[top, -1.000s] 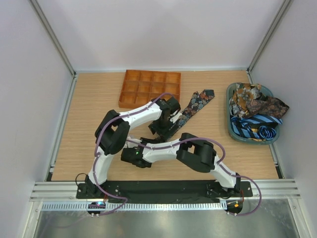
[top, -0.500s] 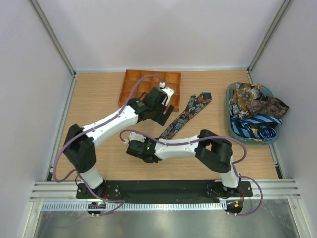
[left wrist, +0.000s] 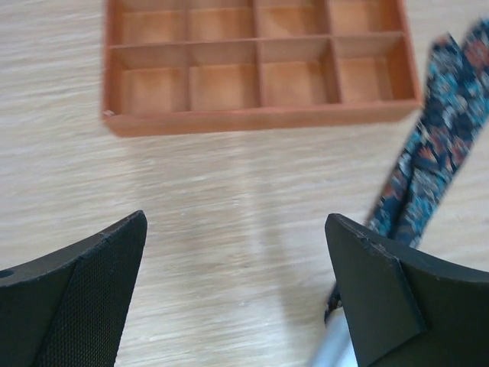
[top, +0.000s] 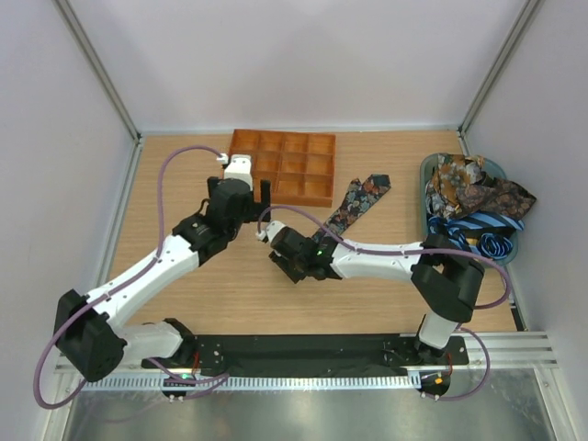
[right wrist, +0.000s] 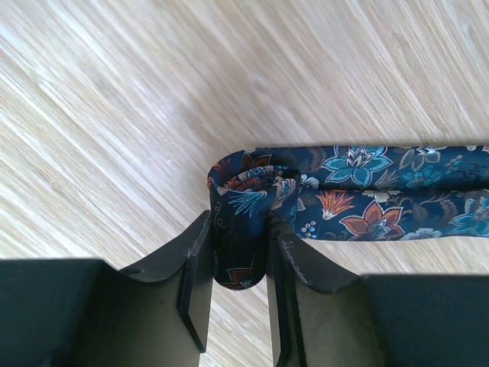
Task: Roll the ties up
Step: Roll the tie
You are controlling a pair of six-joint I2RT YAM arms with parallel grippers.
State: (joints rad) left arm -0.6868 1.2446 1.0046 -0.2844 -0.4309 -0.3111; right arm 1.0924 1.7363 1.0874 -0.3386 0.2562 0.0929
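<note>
A dark floral tie (top: 360,197) lies diagonally on the wooden table, its wide pointed end near the orange tray. My right gripper (top: 288,252) is shut on the tie's near end, which is rolled into a small coil (right wrist: 246,200) between the fingers (right wrist: 197,267); the rest of the tie (right wrist: 382,191) runs off to the right. My left gripper (top: 241,193) is open and empty, above bare table in front of the tray's left part, left of the tie (left wrist: 428,172). Its fingers (left wrist: 84,283) stand wide apart.
The orange gridded tray (top: 276,197) stands at the back centre, its front wall (left wrist: 260,121) ahead of my left gripper. A teal basket (top: 428,230) at the right edge holds several more ties (top: 473,197). White walls enclose the table.
My left gripper has left the tie and swung left to the front of the tray. My right gripper has stayed at the tie's near end.
</note>
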